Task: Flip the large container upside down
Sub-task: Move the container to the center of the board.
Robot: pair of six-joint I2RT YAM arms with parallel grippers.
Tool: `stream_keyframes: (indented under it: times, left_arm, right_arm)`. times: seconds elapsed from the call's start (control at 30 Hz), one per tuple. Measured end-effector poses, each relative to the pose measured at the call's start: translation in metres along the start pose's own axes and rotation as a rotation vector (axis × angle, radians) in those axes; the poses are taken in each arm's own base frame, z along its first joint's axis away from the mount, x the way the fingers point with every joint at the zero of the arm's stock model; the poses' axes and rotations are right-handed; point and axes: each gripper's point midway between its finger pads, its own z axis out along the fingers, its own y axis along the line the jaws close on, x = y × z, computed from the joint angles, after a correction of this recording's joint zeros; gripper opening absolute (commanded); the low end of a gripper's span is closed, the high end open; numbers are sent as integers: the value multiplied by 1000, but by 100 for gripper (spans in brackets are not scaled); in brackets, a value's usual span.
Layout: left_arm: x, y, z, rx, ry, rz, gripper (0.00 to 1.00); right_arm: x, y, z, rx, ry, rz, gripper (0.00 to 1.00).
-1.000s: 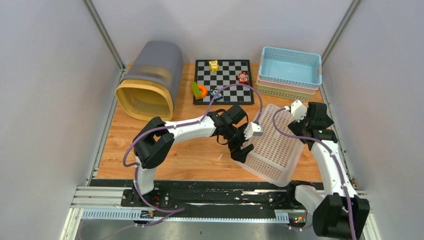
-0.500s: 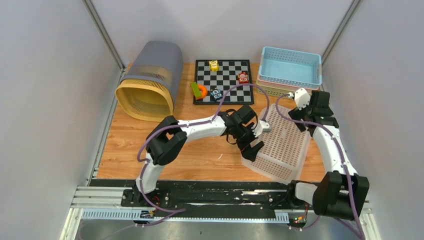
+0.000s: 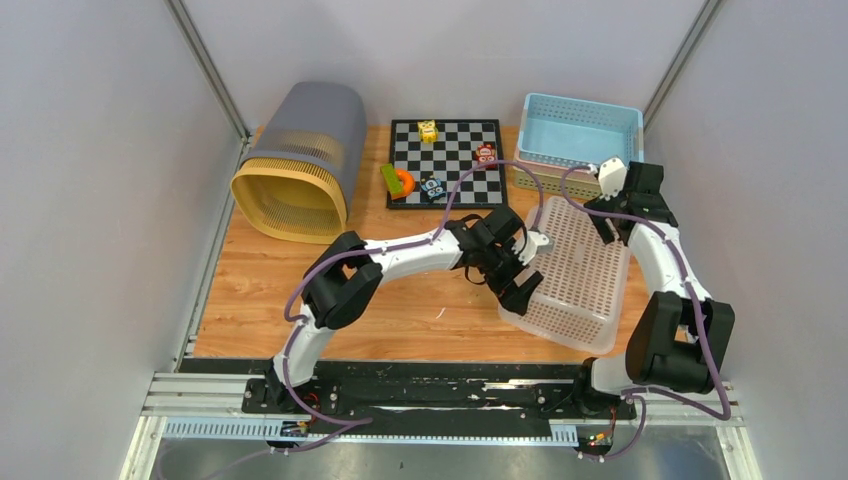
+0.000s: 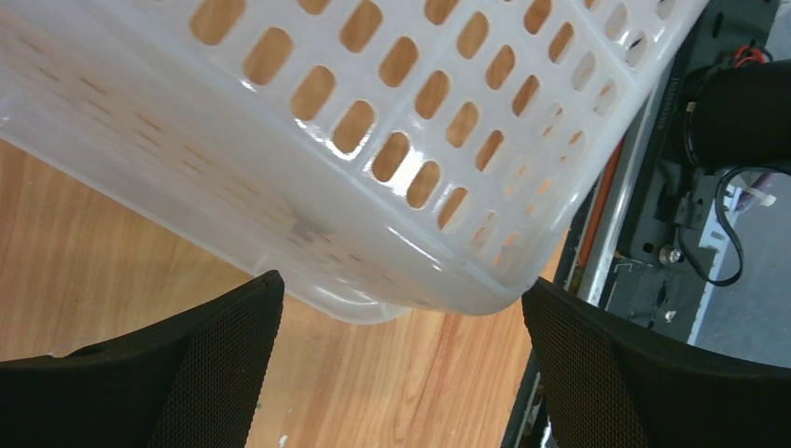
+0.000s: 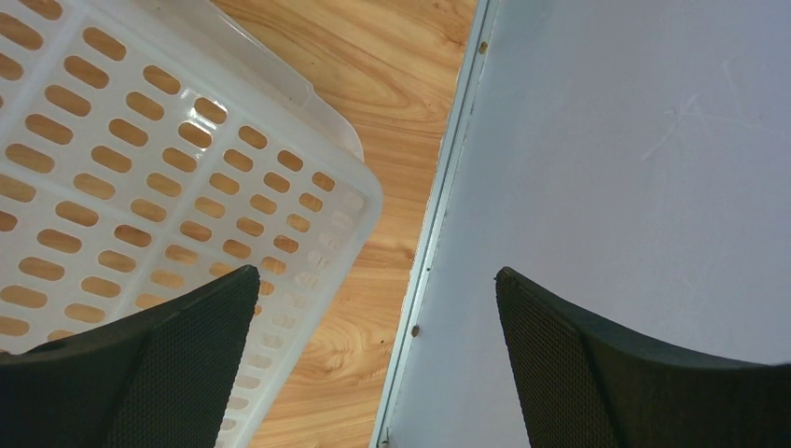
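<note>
The white basket (image 3: 578, 272) lies bottom up on the table (image 3: 255, 290). One corner sits just ahead of the left gripper (image 4: 401, 280), between its wide-open, empty fingers. Another corner lies beside the right gripper (image 5: 378, 280), which is equally wide open and empty.

Wood-grain tabletop (image 3: 260, 300) spreads beneath my right gripper (image 5: 373, 359), boxed in by plain grey panels. The right wall (image 5: 634, 140) stands just to its right, meeting the wood along a screwed metal strip (image 5: 437, 224). The back wall (image 3: 450, 50) rises ahead, the left wall (image 3: 90, 250) far across. Aluminium posts (image 3: 205, 65) mark the far corners. Light is even, shadows soft.
</note>
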Motion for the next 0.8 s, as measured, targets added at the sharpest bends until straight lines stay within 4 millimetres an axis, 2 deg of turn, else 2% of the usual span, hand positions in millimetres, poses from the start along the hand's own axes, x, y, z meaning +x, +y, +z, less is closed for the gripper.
stream_keyframes:
  times: [0.13,0.27,0.47,0.6,0.7,0.8]
  left_arm:
    - [1,-11,4,23,4,-19,100]
    - [0,-26,8,62,4,-21,100]
    - [-4,-39,10,111,-11,-22,100]
    - [-7,-45,10,139,-19,-30,100]
    - [-7,-52,12,165,-17,-34,100]
    - [-10,-60,18,192,-17,-29,100]
  right_arm:
    - [-1,-2,1,3,-6,18,99]
    - [-6,-5,-11,6,-36,34,99]
    - [-10,-16,-62,41,-105,53,100]
    - [0,-23,-93,72,-137,82,100]
    - [11,-18,-104,61,-142,98,100]
    - [21,-4,-106,18,-134,98,100]
